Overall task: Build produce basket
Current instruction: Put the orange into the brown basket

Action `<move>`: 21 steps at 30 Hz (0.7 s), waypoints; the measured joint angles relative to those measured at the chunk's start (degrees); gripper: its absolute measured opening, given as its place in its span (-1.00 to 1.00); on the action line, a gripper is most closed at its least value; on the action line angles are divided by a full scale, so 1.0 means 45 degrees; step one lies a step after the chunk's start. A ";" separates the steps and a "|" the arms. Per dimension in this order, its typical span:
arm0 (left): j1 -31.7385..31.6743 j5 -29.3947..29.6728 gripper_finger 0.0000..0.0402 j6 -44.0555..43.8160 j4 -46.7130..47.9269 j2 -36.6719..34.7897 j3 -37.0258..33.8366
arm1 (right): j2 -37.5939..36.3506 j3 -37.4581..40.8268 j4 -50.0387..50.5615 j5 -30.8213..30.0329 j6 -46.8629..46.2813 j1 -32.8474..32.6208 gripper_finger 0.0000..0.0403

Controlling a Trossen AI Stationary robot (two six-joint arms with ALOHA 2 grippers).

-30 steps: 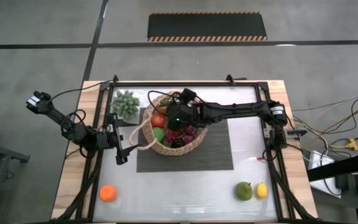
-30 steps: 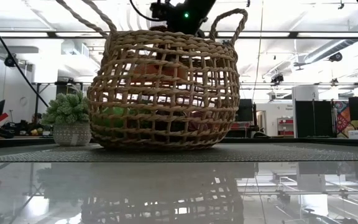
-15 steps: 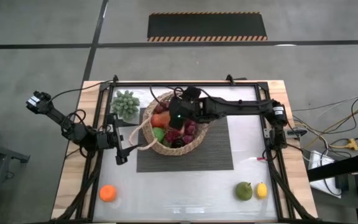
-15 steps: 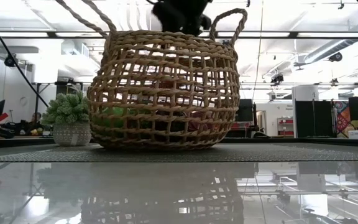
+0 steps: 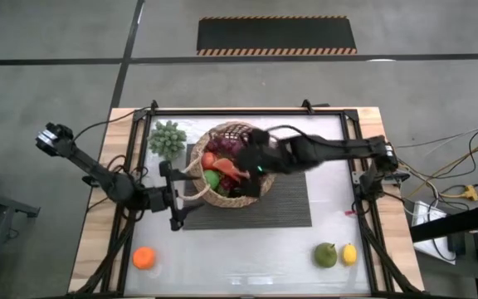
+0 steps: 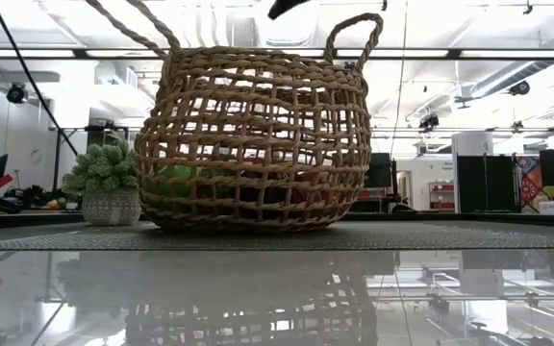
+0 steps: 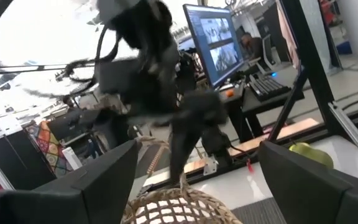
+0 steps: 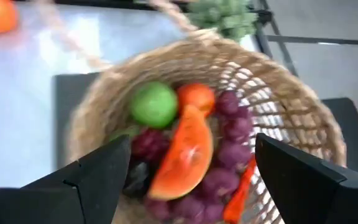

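Observation:
The tan wicker basket (image 5: 209, 197) stands on a dark ribbed mat (image 5: 289, 203). It holds a watermelon slice (image 8: 182, 155), a green apple (image 8: 154, 104), a red fruit (image 8: 196, 94), purple grapes (image 8: 229, 134) and a carrot (image 8: 238, 193). My right gripper (image 5: 260, 159) hovers open and empty above the basket's right side; it also shows in the right wrist view (image 8: 191, 140). My left gripper (image 5: 175, 220) is open and empty at the basket's near-left, and the left wrist view (image 7: 197, 146) shows it facing the basket rim (image 7: 173, 208). An orange (image 5: 143, 257), a pear (image 5: 325, 254) and a lemon (image 5: 349, 253) lie near the front edge.
A small potted succulent (image 5: 168, 139) stands just left of the basket at the back. The basket's two loop handles (image 6: 354, 34) rise above its rim. Bare glass lies between the mat and the front fruit.
My right gripper has risen out of the basket and moved a little toward the table's near edge; the watermelon slice now shows lying on the fruit where it was. My left gripper has shifted a little toward the near edge and the right.

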State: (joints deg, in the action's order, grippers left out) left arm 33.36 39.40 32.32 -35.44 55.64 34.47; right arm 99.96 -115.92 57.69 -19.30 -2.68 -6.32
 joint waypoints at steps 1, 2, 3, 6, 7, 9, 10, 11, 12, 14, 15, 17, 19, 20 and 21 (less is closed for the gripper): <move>0.0000 0.0000 0.57 0.0000 0.0010 0.0093 0.0018 | -0.0168 0.0076 0.0127 -0.0003 -0.0077 -0.0299 0.62; 0.0000 0.0000 0.57 -0.0004 0.0024 0.0168 0.0027 | -0.0388 0.0198 0.0130 -0.0029 -0.0111 -0.0616 0.62; 0.0000 0.0000 0.57 -0.0043 0.0017 0.0243 0.0058 | -0.0592 0.0384 0.0089 -0.0064 -0.0120 -0.0941 0.62; 0.0047 -0.0020 0.57 -0.0695 -0.0006 0.0435 0.0182 | -0.1163 0.1070 -0.0356 -0.0185 -0.0040 -0.2022 0.62; 0.0087 -0.0060 0.57 -0.1107 -0.0006 0.0515 0.0260 | -0.1348 0.1393 -0.0535 -0.0356 0.0094 -0.2399 0.62; 0.0206 -0.0217 0.57 -0.2001 -0.0021 0.0698 0.0342 | -0.1669 0.2168 -0.0857 -0.0878 0.0394 -0.3070 0.62; 0.0274 -0.0373 0.57 -0.2406 -0.0044 0.0834 0.0370 | -0.1880 0.2580 -0.1047 -0.1130 0.0523 -0.3347 0.62; 0.0356 -0.0620 0.57 -0.2833 -0.0042 0.0996 0.0382 | -0.2083 0.3014 -0.1247 -0.1323 0.0620 -0.3594 0.62; 0.0465 -0.0869 0.57 -0.3238 0.0004 0.1192 0.0382 | -0.2322 0.3419 -0.1483 -0.1409 0.0739 -0.3793 0.62; 0.0764 -0.1394 0.57 -0.3988 0.0019 0.1651 0.0432 | -0.2875 0.4314 -0.2008 -0.1420 0.0883 -0.4199 0.62; 0.0951 -0.1479 0.57 -0.4328 0.0009 0.1917 0.0519 | -0.3130 0.4768 -0.2287 -0.1420 0.0983 -0.4377 0.62; 0.1364 -0.1469 0.57 -0.4934 0.0016 0.2460 0.0755 | -0.3667 0.5754 -0.2986 -0.1378 0.1216 -0.4713 0.62; 0.1742 -0.1379 0.57 -0.5424 0.0005 0.2985 0.1093 | -0.4188 0.6780 -0.3681 -0.1371 0.1495 -0.4977 0.62; 0.1910 -0.1333 0.57 -0.5606 0.0051 0.3232 0.1264 | -0.4486 0.7292 -0.4149 -0.1371 0.1675 -0.5062 0.62; 0.2083 -0.1282 0.57 -0.5830 0.0236 0.3454 0.1478 | -0.4786 0.7770 -0.4660 -0.1371 0.1917 -0.5169 0.62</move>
State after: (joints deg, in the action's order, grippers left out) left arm 42.74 33.63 6.08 -34.38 71.19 41.12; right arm 78.42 -80.95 36.72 -25.47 5.94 -29.58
